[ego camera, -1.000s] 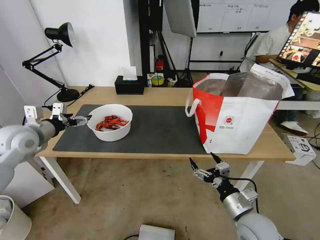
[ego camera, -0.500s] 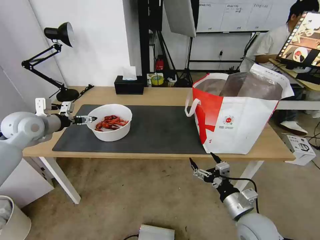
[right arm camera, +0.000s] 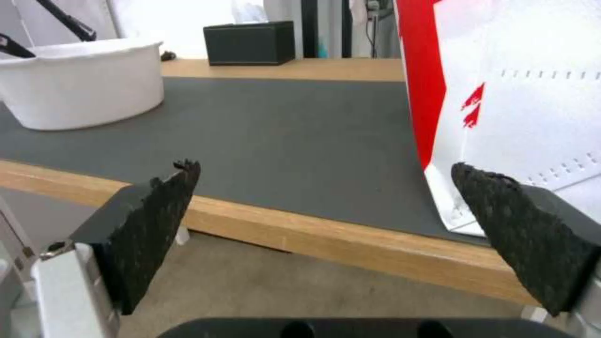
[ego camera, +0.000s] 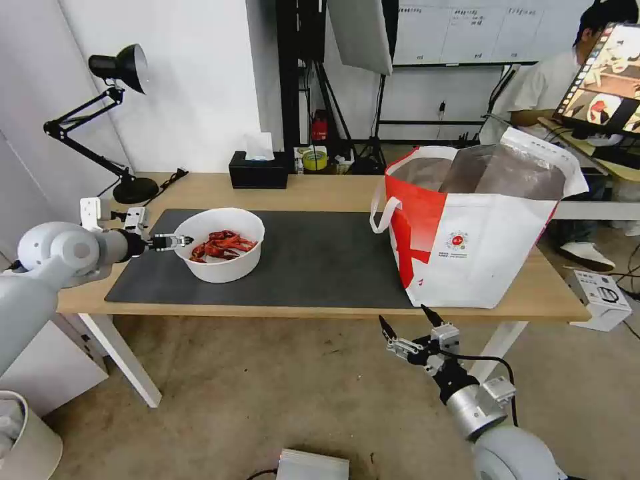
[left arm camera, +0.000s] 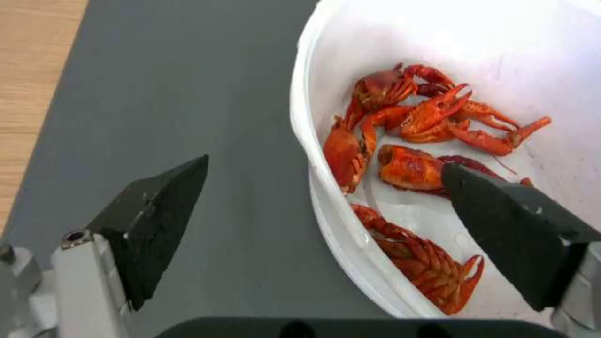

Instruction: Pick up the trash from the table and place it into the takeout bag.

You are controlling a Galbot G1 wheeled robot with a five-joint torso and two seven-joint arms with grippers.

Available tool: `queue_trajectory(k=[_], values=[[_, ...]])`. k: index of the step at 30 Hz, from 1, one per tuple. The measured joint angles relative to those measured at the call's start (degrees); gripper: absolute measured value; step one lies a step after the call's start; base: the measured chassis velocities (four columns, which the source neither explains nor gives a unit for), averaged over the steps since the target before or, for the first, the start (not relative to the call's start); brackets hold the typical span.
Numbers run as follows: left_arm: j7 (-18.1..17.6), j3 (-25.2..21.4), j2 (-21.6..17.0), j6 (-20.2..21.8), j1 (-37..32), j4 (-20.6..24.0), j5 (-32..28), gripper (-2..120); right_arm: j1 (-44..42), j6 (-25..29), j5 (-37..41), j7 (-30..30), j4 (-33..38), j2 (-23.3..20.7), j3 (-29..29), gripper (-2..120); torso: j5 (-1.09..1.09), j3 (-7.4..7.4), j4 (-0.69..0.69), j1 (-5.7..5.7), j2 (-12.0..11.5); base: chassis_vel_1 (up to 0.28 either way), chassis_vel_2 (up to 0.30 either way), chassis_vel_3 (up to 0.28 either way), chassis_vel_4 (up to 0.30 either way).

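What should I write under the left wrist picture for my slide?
Open left tool straddling the white bowl's rim, one finger over the red crayfish shells.

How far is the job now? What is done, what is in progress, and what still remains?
Done: nothing visibly; the takeout bag stands open. In progress: the left gripper, fingers open, straddles the rim of the bowl of crayfish shells. Remaining: closing, lifting and carrying it to the bag. The right gripper waits in front of the table.

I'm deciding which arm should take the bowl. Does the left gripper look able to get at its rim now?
Probably yes. The left gripper is open and straddles the near rim of the white bowl, one finger outside over the mat, one inside above the shells. Nothing blocks it.
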State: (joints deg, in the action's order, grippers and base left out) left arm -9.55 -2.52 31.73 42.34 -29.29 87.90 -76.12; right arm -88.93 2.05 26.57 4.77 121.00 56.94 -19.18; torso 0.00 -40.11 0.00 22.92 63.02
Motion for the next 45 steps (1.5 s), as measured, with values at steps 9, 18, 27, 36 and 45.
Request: queue_trajectory(k=[9, 18, 27, 36, 45], values=[[-0.87, 2.48, 0.99, -0.1, 1.87, -1.91, 0.23, 100, 0.0, 0.0, 0.0, 0.0, 0.0, 0.0, 0.0, 100, 0.0, 0.0, 0.0, 0.0, 0.0, 0.0, 0.0, 0.0, 0.0], [-0.94, 3.21, 1.46, -0.16, 2.35, -2.18, 0.16, 100, 0.0, 0.0, 0.0, 0.0, 0.0, 0.0, 0.0, 100, 0.0, 0.0, 0.0, 0.0, 0.0, 0.0, 0.0, 0.0, 0.0], [-2.15, 4.99, 1.98, -0.19, 3.77, -3.14, -0.71, 99, 0.0, 0.0, 0.0, 0.0, 0.0, 0.0, 0.0, 100, 0.0, 0.0, 0.0, 0.0, 0.0, 0.0, 0.0, 0.0, 0.0], [-2.73, 6.43, 2.05, -0.2, 4.6, -3.59, -1.47, 73, 0.0, 0.0, 0.0, 0.0, 0.0, 0.0, 0.0, 100, 0.01, 0.0, 0.0, 0.0, 0.0, 0.0, 0.0, 0.0, 0.0], [-3.3, 7.24, 2.27, -0.25, 4.86, -3.42, -1.82, 39, 0.0, 0.0, 0.0, 0.0, 0.0, 0.0, 0.0, 100, 0.01, 0.01, 0.0, 0.0, 0.01, 0.0, 0.0, 0.0, 0.0]])
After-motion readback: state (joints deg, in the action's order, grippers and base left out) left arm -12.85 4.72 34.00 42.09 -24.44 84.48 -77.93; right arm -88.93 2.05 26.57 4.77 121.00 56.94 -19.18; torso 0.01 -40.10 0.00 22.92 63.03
